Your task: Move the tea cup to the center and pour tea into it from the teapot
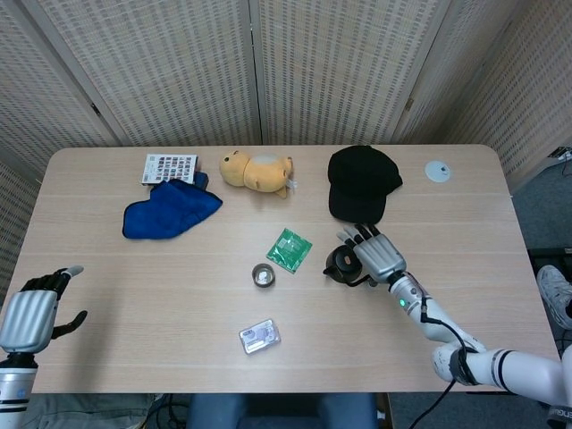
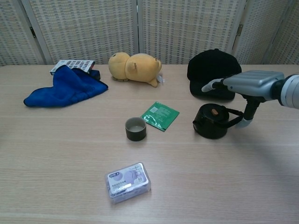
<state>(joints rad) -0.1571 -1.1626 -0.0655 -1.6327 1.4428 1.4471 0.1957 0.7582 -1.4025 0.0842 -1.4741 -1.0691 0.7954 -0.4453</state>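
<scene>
The small dark tea cup (image 1: pixel 263 275) (image 2: pixel 135 129) stands upright near the middle of the table. To its right is the black teapot (image 1: pixel 338 263) (image 2: pixel 211 122), spout toward the cup. My right hand (image 1: pixel 375 255) (image 2: pixel 250 85) lies over the pot's far side and holds its handle, with the fingers stretched above the lid. I cannot tell whether the pot touches the table. My left hand (image 1: pixel 31 308) hovers at the near left edge with nothing in it, fingers apart, and shows only in the head view.
A green packet (image 1: pixel 290 249) (image 2: pixel 160 115) lies between cup and teapot. Behind are a black cap (image 1: pixel 360 183), a yellow plush toy (image 1: pixel 256 170), a blue cloth (image 1: pixel 170 209), a printed box (image 1: pixel 170 167) and a white disc (image 1: pixel 438 171). A clear plastic pack (image 2: pixel 128 182) lies near the front.
</scene>
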